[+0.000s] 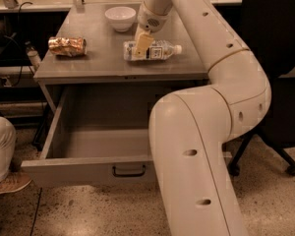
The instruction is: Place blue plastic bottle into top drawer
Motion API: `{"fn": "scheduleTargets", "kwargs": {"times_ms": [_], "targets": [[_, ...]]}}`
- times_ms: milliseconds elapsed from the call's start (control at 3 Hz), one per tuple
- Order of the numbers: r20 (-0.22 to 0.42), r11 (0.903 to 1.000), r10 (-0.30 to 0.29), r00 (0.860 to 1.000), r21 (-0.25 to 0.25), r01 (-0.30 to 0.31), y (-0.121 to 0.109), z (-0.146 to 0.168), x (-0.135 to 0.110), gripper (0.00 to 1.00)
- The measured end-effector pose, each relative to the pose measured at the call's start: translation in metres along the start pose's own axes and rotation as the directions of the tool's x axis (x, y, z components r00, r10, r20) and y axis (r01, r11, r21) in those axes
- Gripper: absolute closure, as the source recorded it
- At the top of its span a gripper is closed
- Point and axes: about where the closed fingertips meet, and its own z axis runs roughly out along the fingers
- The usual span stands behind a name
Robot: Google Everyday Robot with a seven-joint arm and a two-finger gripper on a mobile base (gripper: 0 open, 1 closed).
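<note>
The blue plastic bottle [161, 50] lies on its side on the grey cabinet top [98, 63], its white cap pointing right. My gripper [141, 45] reaches down from above and sits right at the bottle's left half, covering part of its label. The top drawer [73, 170] below is pulled out wide and nothing shows inside it; its dark handle [129, 170] is at the middle of the front panel. My arm's big pale links cover the drawer's right side.
A crumpled gold foil packet [66, 45] lies on the left of the cabinet top. A white bowl [120, 17] stands at the back. A black office chair [278, 68] stands to the right. A person's leg and shoe [2, 159] are at the left by the drawer.
</note>
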Motion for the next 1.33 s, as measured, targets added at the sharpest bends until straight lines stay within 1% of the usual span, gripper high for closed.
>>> {"fn": "scheduleTargets", "kwargs": {"times_ms": [333, 667, 1000, 1333], "targets": [[-0.016, 0.9999, 0.010, 1.000, 0.004, -0.009, 0.003, -0.011, 0.007, 1.00], [-0.092, 0.9987, 0.050, 0.995, 0.011, -0.049, 0.015, -0.041, 0.035, 1.00], [-0.201, 0.9920, 0.126, 0.971, 0.017, -0.125, 0.041, -0.080, 0.072, 1.00], [-0.260, 0.9850, 0.168, 0.951, 0.003, -0.173, 0.078, -0.104, 0.088, 1.00]]}}
